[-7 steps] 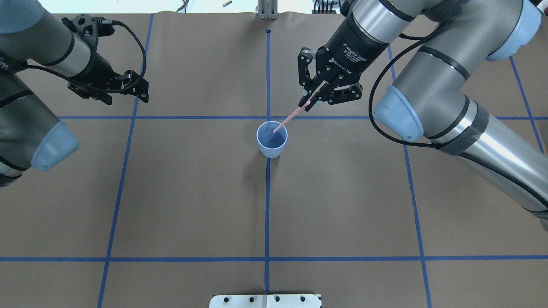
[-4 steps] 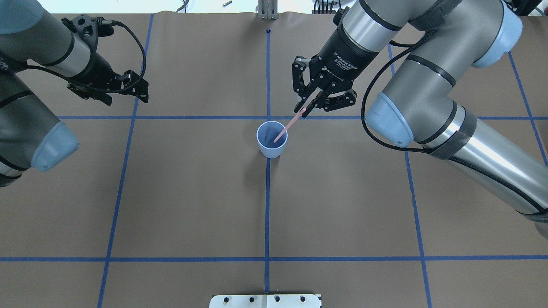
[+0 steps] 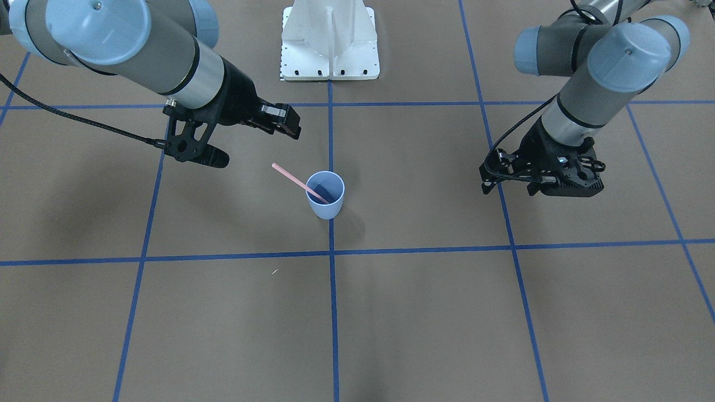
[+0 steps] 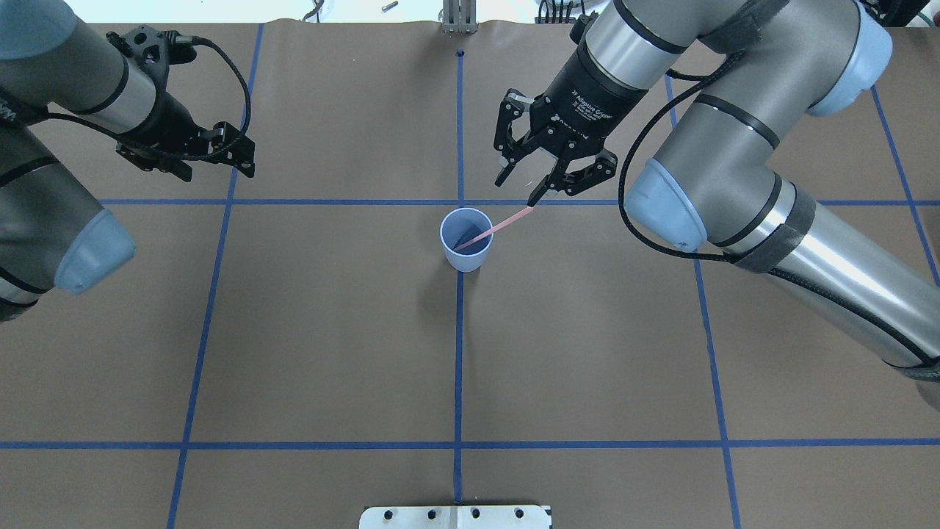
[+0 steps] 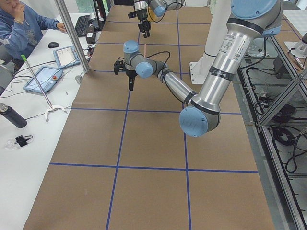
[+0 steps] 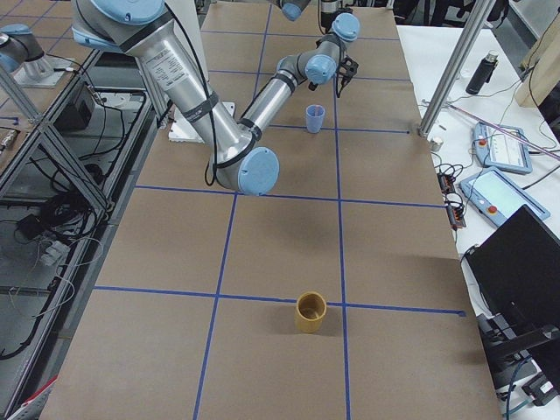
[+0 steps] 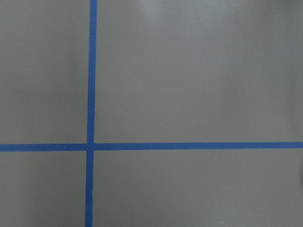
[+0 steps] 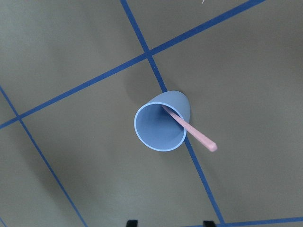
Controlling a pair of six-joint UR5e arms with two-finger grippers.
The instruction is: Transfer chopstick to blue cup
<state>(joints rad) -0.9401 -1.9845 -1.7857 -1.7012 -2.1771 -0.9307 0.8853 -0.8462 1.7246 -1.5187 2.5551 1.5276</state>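
The blue cup stands upright at the table's centre, on a blue tape line; it also shows in the front view, the right side view and the right wrist view. The pale pink chopstick stands with its tip inside the cup and leans on the rim toward my right arm. My right gripper is open and empty, just above and behind the stick's upper end, apart from it. My left gripper is open and empty, far to the left.
A tan cup stands near the table's right end. A white mount plate sits at the near edge. Blue tape lines grid the brown table. An operator sits at a side table.
My right gripper has opened and let go of the chopstick. The stick has dropped into the cup and now leans lower on the rim. The left arm has not moved.
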